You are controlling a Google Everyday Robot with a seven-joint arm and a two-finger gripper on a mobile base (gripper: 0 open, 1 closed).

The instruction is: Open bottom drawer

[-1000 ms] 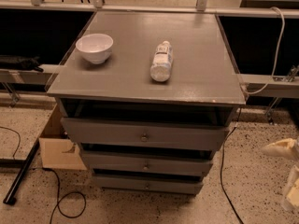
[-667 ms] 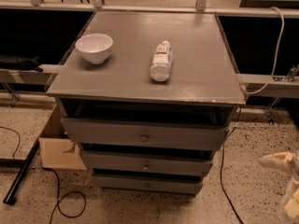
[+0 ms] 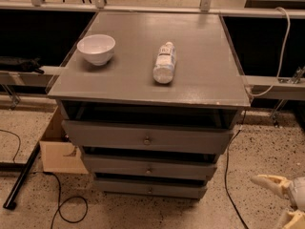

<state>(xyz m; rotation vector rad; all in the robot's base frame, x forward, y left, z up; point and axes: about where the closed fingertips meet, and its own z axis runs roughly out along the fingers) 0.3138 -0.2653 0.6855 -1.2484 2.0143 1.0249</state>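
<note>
The grey cabinet has three drawers. The bottom drawer (image 3: 150, 189) is the slimmest front, lowest near the floor, with a small round knob (image 3: 150, 190) at its centre; it sits slightly pulled out, like the two above it. My gripper (image 3: 272, 202) is low at the bottom right, near the floor and well to the right of the bottom drawer, touching nothing. Its cream fingers (image 3: 268, 182) are spread open with nothing between them.
A white bowl (image 3: 96, 48) and a plastic bottle (image 3: 165, 62) lying on its side rest on the cabinet top (image 3: 200, 75). A cardboard box (image 3: 57, 149) stands at the cabinet's left. Cables (image 3: 66, 209) and a black bar (image 3: 21, 178) lie on the speckled floor.
My gripper has dropped lower and moved a little left toward the cabinet. The drawers, bowl and bottle have not moved.
</note>
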